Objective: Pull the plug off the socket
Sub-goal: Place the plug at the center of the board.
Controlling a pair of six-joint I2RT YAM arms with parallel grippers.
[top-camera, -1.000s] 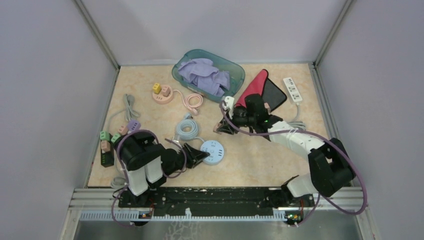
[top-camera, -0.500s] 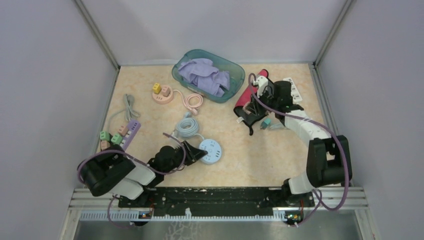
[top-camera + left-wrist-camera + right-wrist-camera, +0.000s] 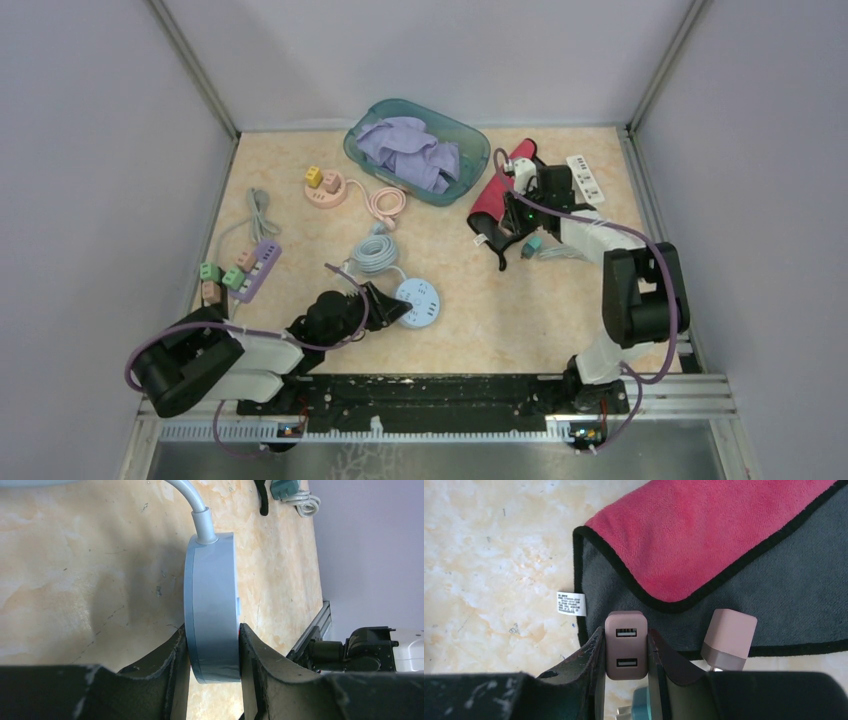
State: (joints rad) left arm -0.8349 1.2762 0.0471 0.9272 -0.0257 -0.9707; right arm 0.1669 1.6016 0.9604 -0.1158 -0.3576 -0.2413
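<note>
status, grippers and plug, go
Left gripper shut on socket. Right gripper shut on plug, clear of socket, over cloth. Second plug beside it.

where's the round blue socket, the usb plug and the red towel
round blue socket (image 3: 212, 605), left wrist view, side wall
usb plug (image 3: 626, 647), right wrist view, port face
red towel (image 3: 704, 535), right wrist view, red side

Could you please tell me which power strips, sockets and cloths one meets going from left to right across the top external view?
Purple power strip, pink round socket, blue round socket, red cloth, white power strip.

Mauve plug (image 3: 626, 645), blue-grey socket (image 3: 212, 610)
</note>
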